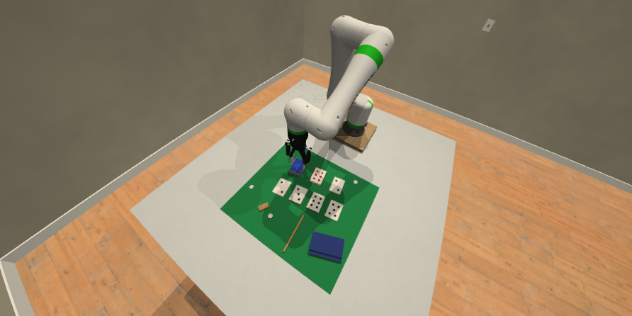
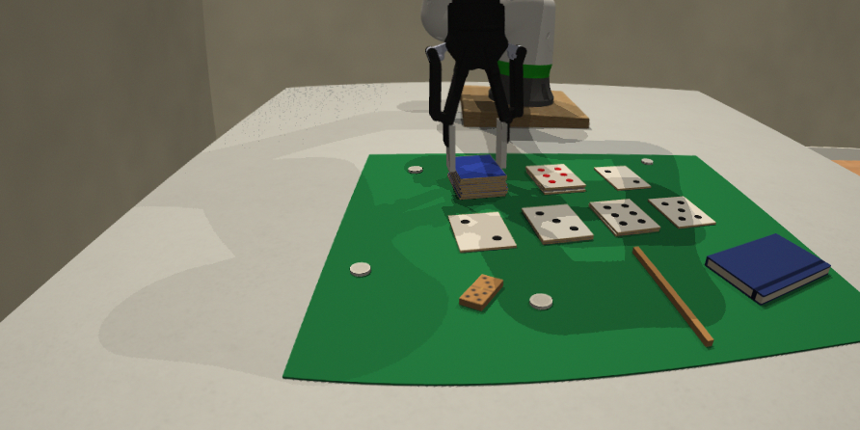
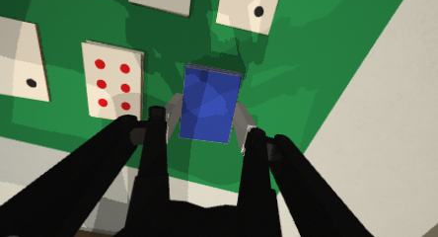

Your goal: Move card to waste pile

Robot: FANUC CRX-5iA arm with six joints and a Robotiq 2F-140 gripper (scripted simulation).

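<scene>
The face-down stock (image 1: 297, 164) (image 2: 479, 176) (image 3: 209, 103) is a short pile of plywood tiles with a blue top card, at the mat's back row near the robot base. The waste pile (image 1: 317, 176) (image 2: 554, 177) (image 3: 112, 84) lies right beside it and shows six red pips. My gripper (image 1: 297, 168) (image 2: 475, 167) (image 3: 208, 108) is down over the stock. Its two fingers straddle the blue top card at its long edges, very close to the card's sides. It is open, and the card lies flat on the pile.
On the green mat (image 2: 390, 331) lie more face-up cards: one beside the waste (image 2: 622, 176) and a row of several (image 2: 557, 223). There are also a domino (image 2: 480, 292), a wooden stick (image 2: 672, 295), a blue book (image 2: 766, 265) and small white discs (image 2: 360, 269).
</scene>
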